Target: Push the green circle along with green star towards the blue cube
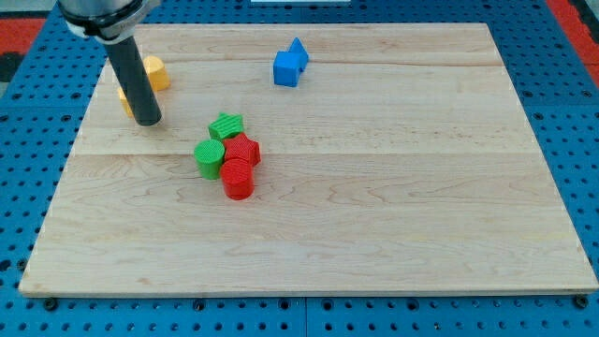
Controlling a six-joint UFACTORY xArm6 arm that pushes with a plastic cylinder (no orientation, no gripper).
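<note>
My tip (148, 122) is at the view's left, near the top. There is no claw on this arm, only a dark rod, so it cannot open or shut and it holds nothing. Right behind the rod sits a yellow block (153, 73); I cannot tell its shape because the rod hides part of it.

Going right, the green circle (208, 158) is down and to the right of my tip, with bare board between them. The green star (226, 125) is just above it and a bit more right, and the two look like they touch. Tight on their right side are a red star (244, 148) and a red circle (238, 178), all in one little bunch.

More to the right and up near the top is the blue cube (291, 65), well apart from the bunch. From the green pair it lies up and to the right.

So I think my tip has to get under and left of the green circle and push up and right. The red blocks are beside that path, not in it, but they may get dragged along because they sit so close
</note>
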